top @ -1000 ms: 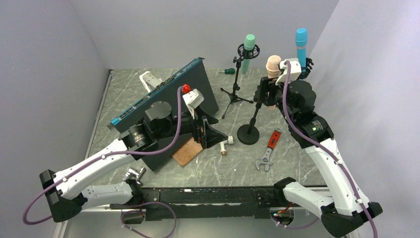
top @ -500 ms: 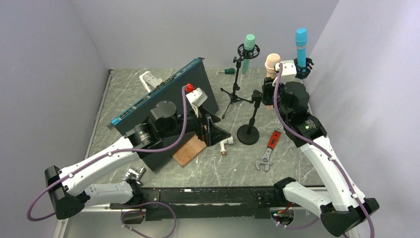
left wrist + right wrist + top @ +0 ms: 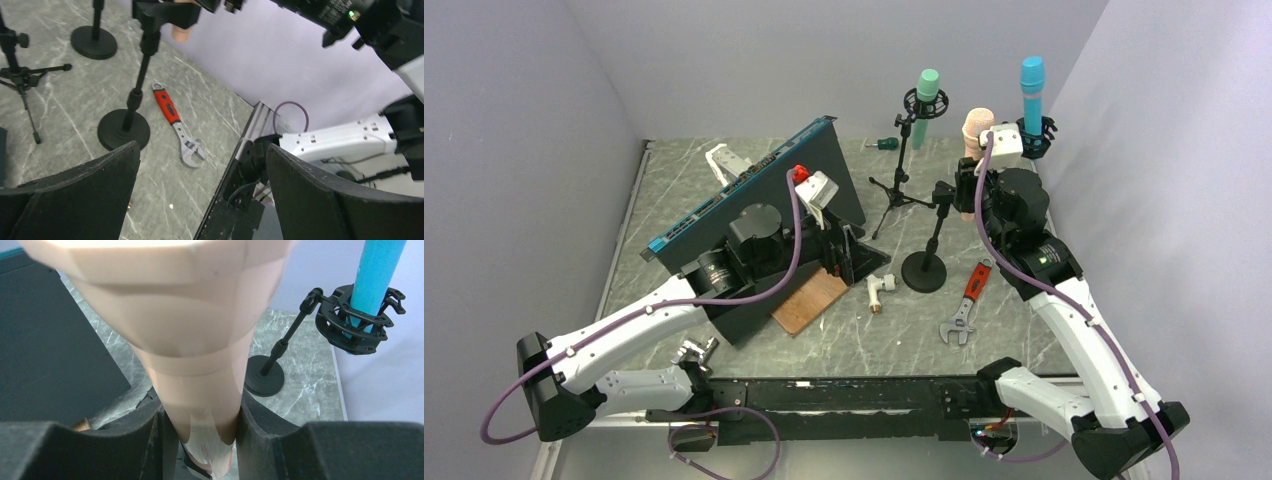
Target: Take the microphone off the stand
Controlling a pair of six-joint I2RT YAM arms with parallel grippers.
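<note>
Right tool (image 3: pixel 200 437) was shut tight on the lower body of the peach microphone (image 3: pixel 190 340), held upright in the stand (image 3: pixel 934 235) clip. It was not yet free. Left to do: carry it clear. Right arm stretched far and high. Left tool (image 3: pixel 202 150) gaped wide, empty, high above the table.

A tripod stand (image 3: pixel 898 190) and blue microphone (image 3: pixel 1032 85) flank the right claw (image 3: pixel 969 190); table (image 3: pixel 904 332) beside wrench (image 3: pixel 965 300) lies open.
</note>
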